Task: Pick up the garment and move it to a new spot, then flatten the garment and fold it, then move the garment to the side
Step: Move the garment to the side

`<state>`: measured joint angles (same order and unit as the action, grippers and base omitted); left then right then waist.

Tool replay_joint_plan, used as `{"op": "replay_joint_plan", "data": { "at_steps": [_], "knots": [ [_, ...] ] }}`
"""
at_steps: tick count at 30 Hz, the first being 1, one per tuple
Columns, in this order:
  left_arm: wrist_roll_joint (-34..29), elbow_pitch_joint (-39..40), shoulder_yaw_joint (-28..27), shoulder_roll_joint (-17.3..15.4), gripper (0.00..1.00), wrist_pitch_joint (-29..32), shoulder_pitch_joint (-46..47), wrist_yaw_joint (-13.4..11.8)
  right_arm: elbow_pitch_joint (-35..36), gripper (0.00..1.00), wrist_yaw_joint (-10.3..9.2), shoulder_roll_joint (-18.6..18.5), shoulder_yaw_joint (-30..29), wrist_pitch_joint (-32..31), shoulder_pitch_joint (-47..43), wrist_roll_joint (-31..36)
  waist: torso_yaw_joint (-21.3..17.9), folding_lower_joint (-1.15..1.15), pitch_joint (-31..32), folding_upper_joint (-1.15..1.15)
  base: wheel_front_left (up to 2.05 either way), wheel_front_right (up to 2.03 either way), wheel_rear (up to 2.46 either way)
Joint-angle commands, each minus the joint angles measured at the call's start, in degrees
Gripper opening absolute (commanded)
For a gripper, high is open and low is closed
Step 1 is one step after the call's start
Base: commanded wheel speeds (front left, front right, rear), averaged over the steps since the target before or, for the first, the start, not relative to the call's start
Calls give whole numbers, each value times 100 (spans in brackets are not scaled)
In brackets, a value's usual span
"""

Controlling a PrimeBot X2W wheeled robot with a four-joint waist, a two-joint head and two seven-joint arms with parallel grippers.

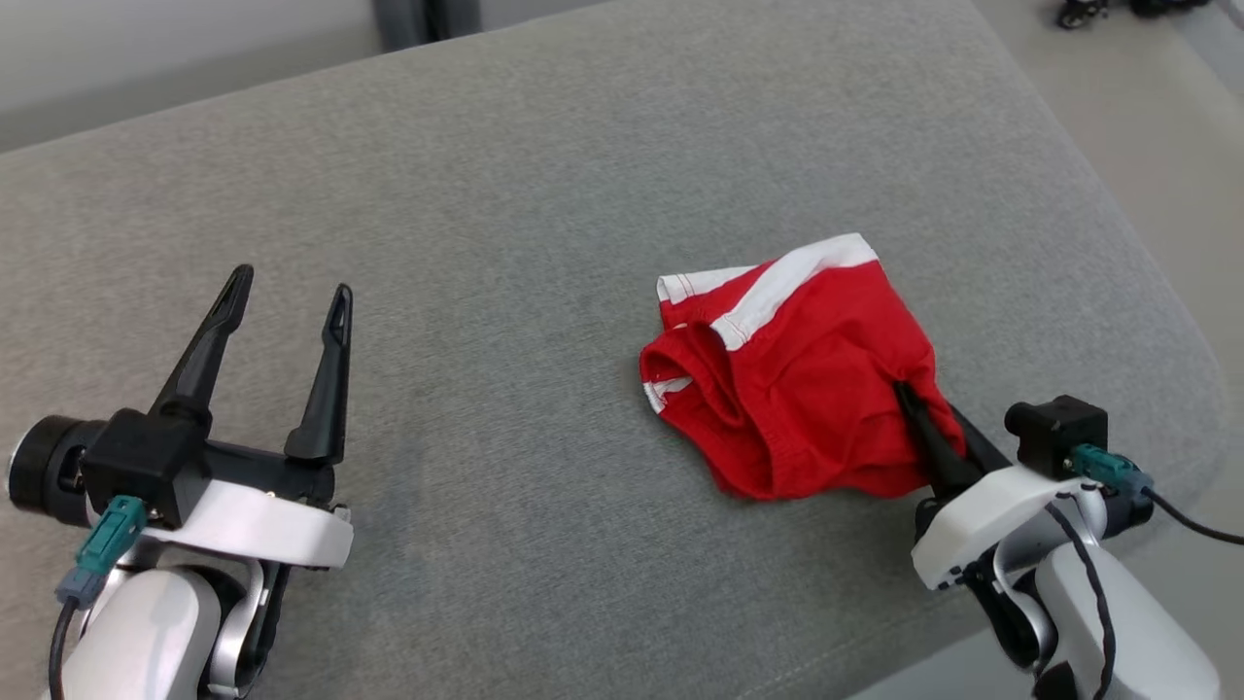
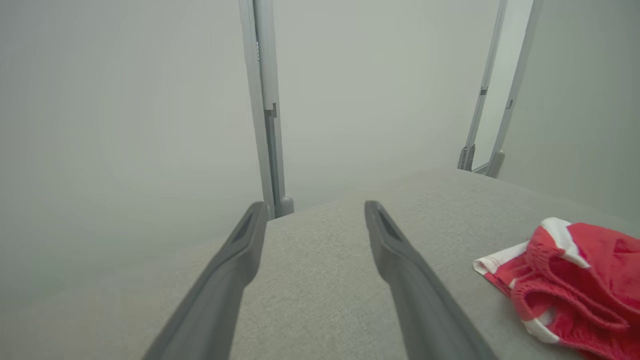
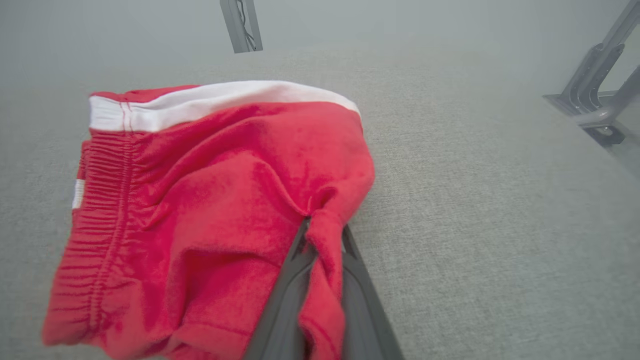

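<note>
On grey cushion (image 1: 486, 194), right pincer (image 1: 914, 403) clamps garment (image 1: 797, 379) fold; left pincer (image 1: 290, 287) gaping, empty, apart.

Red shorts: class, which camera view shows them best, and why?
The head view: the whole red shorts lie crumpled on the grey cushion, the right pincer shut on their edge. The right wrist view is closer but crops them at the bottom; the left wrist view catches one part at its right edge.

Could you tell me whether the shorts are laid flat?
Crumpled: the shorts bunch in folds, the right gripper pinching one edge.
</note>
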<state>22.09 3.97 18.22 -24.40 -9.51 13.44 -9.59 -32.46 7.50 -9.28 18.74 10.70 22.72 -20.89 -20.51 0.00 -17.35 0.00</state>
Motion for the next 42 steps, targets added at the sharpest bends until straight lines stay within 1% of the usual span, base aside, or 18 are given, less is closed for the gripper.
{"op": "replay_joint_plan", "data": {
  "at_steps": [1, 3, 8, 15, 19, 21, 23, 25, 26, 27, 28, 29, 34, 37, 42],
  "knots": [
    [-64, 54, 22, -52, 100, 38, 143, 39, -37, 0, -2, -79, 23, 84, 216, -40, -349, 0, -323, 0, 0, 0, 0],
    [-103, 122, 71, -82, 100, 124, 260, 50, -110, 0, -2, -155, 132, 139, 459, -80, -407, 0, -448, 0, 0, 0, 0],
    [-202, 269, 142, -158, 100, 291, 552, 115, -475, 0, -2, -500, 315, 322, 1260, -220, -473, 0, -816, 0, 0, 0, 0],
    [-321, 506, 201, -298, 100, 509, 882, 167, -1194, 0, -3, -933, 254, 449, 2295, -397, -461, 0, -1362, 0, 0, 0, 0],
    [-387, 615, 249, -356, 100, 626, 1058, 211, -1400, 0, -3, -1202, -13, 452, 2598, -328, -450, 0, -1623, 0, 0, 0, 0],
    [-419, 664, 265, -391, 100, 672, 1142, 232, -1460, 0, -3, -1314, -250, 453, 2693, -238, -458, 0, -1740, 0, 0, 0, 0],
    [-451, 685, 282, -424, 100, 702, 1202, 240, -1512, 0, -3, -1331, -486, 453, 2751, -179, -467, 0, -1824, 0, 0, 0, 0],
    [-473, 699, 301, -443, 100, 726, 1232, 247, -1620, 0, -3, -1264, -715, 452, 2771, -78, -483, 0, -1880, 0, 0, 0, 0],
    [-476, 700, 316, -441, 100, 744, 1249, 254, -1650, 13, -2, -1228, -804, 450, 2791, -38, -486, 0, -1899, 0, 0, 0, 0],
    [-479, 687, 322, -448, 100, 750, 1270, 245, -1776, 86, -3, -1170, -914, 449, 2798, 113, -493, 0, -1917, 0, 0, 0, 0],
    [-473, 678, 327, -446, 100, 751, 1276, 242, -1784, 100, -3, -1148, -1005, 450, 2815, 185, -496, 0, -1917, 0, 0, 0, 0],
    [-473, 678, 327, -446, 100, 751, 1276, 242, -1784, 100, -3, -1148, -1005, 450, 2815, 185, -496, 0, -1917, 0, 0, 0, 0],
    [-418, 591, 347, -411, 100, 691, 1237, 221, -1982, 100, -2, -1046, -1517, 450, 2674, 611, -492, 0, -1821, 0, 0, 0, 0],
    [-376, 514, 364, -343, 100, 611, 1176, 201, -1955, 100, -2, -1001, -1855, 450, 2569, 746, -463, 0, -1681, 0, 0, 0, 0],
    [-279, 328, 333, -213, 100, 411, 1032, 105, -1446, 100, -2, -750, -2335, 450, 2200, 822, -341, 0, -1352, 0, 0, 0, 0]
  ]
}}
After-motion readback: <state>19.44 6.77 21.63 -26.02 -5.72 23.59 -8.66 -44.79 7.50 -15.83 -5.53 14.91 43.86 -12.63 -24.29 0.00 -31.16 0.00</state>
